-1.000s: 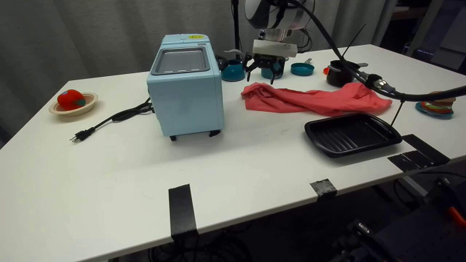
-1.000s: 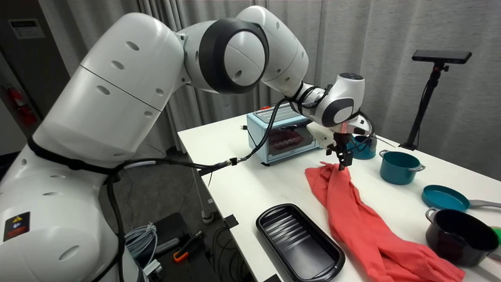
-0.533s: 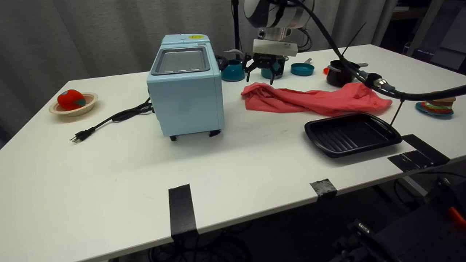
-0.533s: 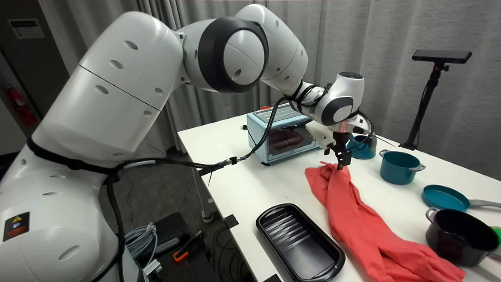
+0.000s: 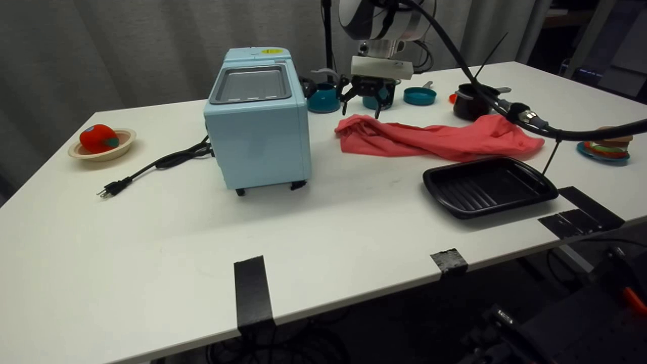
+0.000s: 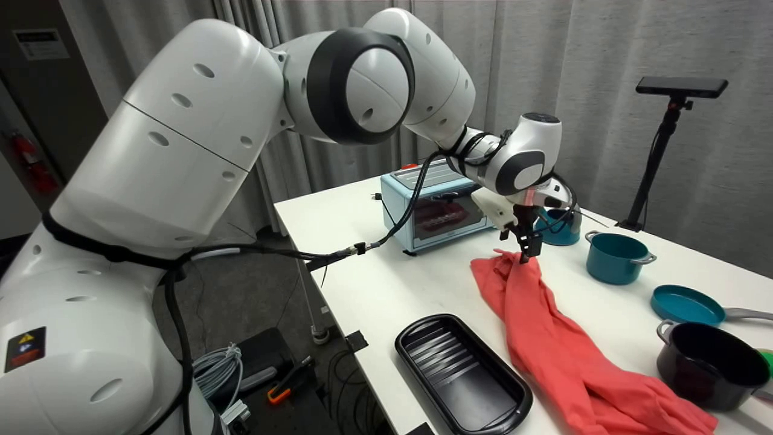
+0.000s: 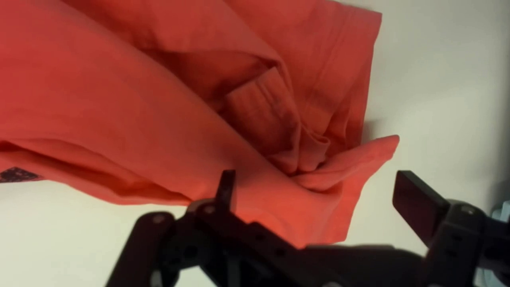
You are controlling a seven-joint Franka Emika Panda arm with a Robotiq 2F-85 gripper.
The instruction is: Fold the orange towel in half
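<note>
Hanging with fingers spread at the towel's far end, the end effector risked pinching bunched layers unevenly, skewing the fold.

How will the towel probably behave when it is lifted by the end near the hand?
The towel will likely hang limp, judging by its soft folds. Its loosely overlapping layers near the open hand may lift together or slip apart. Being long, it would probably drag behind.
</note>
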